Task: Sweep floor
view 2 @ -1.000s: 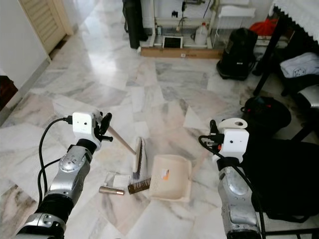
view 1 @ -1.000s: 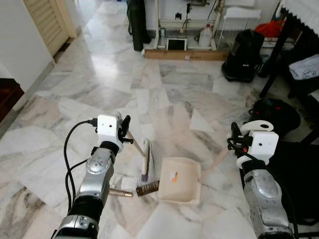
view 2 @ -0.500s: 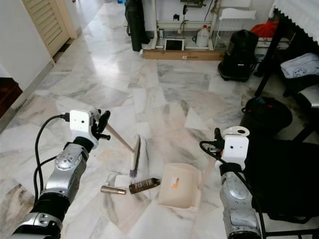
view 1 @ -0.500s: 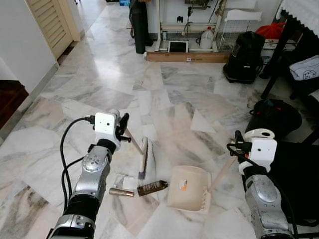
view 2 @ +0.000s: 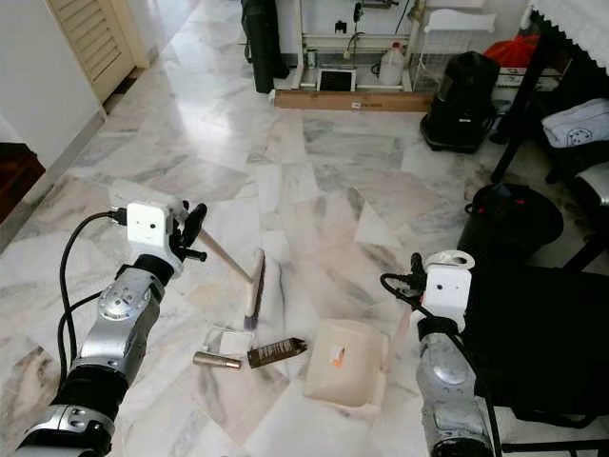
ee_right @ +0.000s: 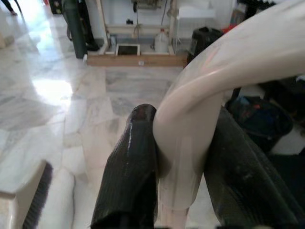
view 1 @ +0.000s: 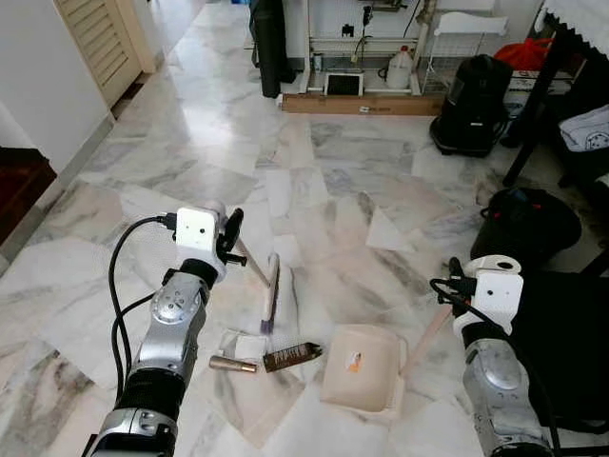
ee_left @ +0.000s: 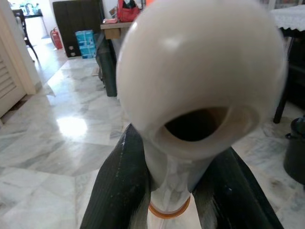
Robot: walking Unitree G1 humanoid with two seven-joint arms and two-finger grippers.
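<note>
Risk: w/ left gripper clamped on broom and right gripper clamped on dustpan handle, a fast stroke may roll brown bottle past pan mouth.

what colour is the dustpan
Cream, almost beige, dustpan, with a small orange mark inside; the left eye view shows it best.

2 silver arms, white wrist boxes

Each jointed metallic arm ends in a white camera housing; a black cable loops from the left arm, another curls beside the right arm. Fingers are matte black.
</note>
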